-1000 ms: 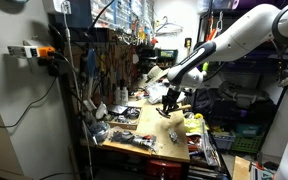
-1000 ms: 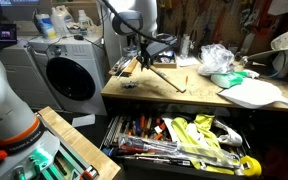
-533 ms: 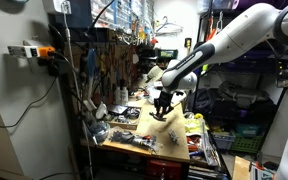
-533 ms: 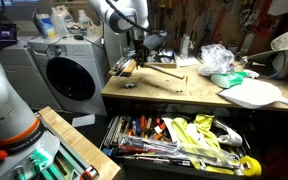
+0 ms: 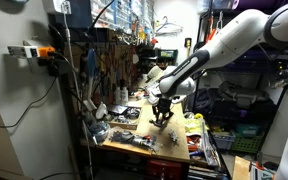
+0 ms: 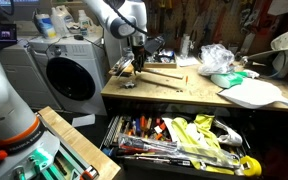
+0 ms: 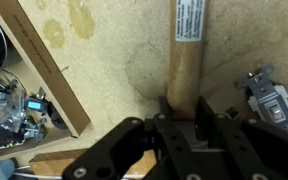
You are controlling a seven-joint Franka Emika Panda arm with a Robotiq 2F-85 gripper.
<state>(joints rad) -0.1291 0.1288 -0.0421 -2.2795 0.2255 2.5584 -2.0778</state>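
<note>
My gripper (image 7: 184, 112) is shut on the end of a light wooden handle (image 7: 187, 50) that carries a white printed label. The handle is held above the pale wooden workbench top (image 7: 104, 60) and points away from the wrist. In both exterior views the gripper (image 5: 162, 118) (image 6: 139, 64) is low over the bench, near its end. The handle (image 6: 165, 75) stretches over the bench from the fingers. What is at its far end is too small to tell.
A wood strip (image 7: 46, 65) edges the bench, with dark tools (image 7: 9, 110) beyond it. A metal part (image 7: 272, 100) lies beside the jaws. On the bench are a plastic bag (image 6: 219, 58) and a white dustpan (image 6: 254, 93). Below is an open tool drawer (image 6: 174, 140). A washing machine (image 6: 69, 75) stands beside the bench.
The arm has swung toward the washing-machine end of the bench and come lower. The wooden handle has moved along with the gripper.
</note>
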